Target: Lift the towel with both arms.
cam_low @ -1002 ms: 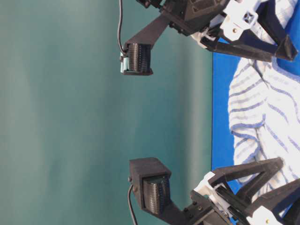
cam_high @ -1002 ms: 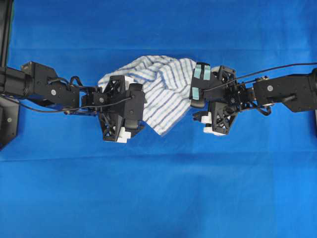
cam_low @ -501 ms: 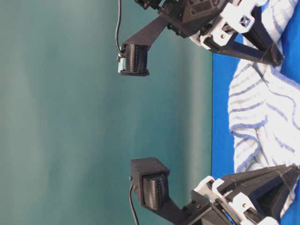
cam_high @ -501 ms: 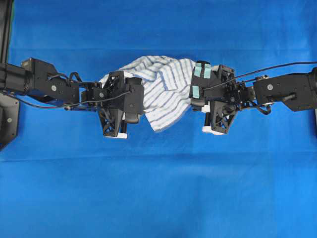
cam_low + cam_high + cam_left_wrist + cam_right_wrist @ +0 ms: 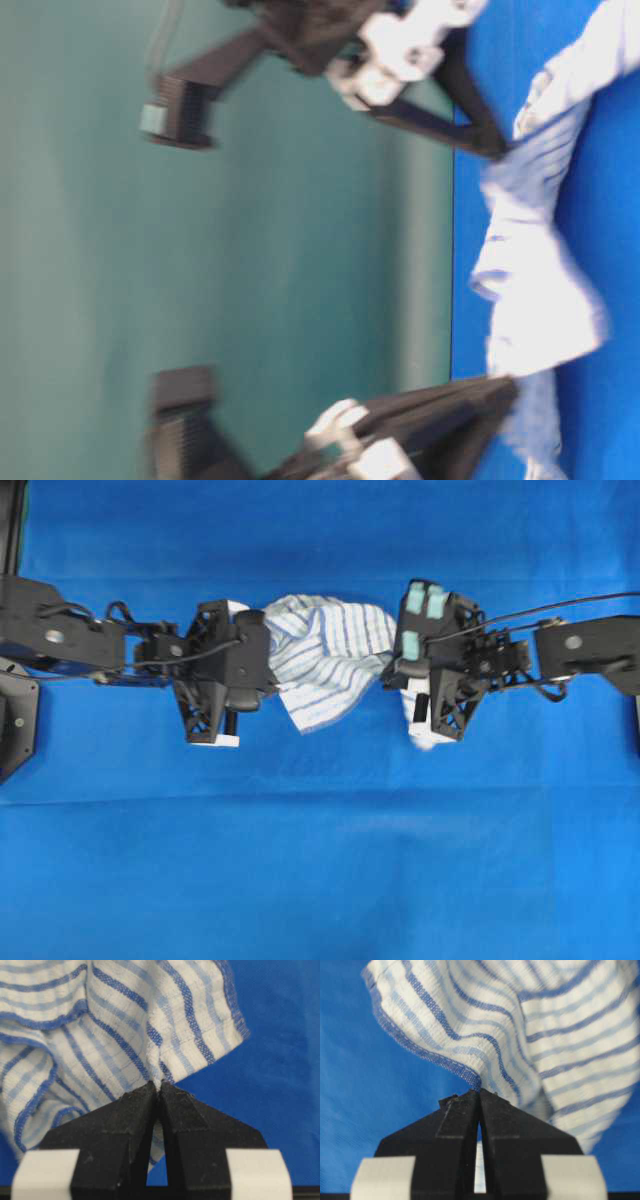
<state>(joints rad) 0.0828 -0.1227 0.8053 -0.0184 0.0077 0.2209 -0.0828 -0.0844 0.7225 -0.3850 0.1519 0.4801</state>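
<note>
The white towel with thin blue stripes hangs bunched between my two grippers above the blue sheet. My left gripper is shut on its left edge; in the left wrist view a fold of the towel is pinched at the tips of that gripper. My right gripper is shut on the right edge, and the right wrist view shows the hem of the towel caught between the tips of that gripper. In the blurred table-level view the towel sags between the right gripper and the left gripper.
A plain blue sheet covers the whole table. Black arm links and cables reach in from the left and from the right. A green wall stands behind the table in the table-level view.
Both grippers have gone from open to shut on the towel's opposite edges. They have since moved up, and the towel has gathered and risen off the sheet.
</note>
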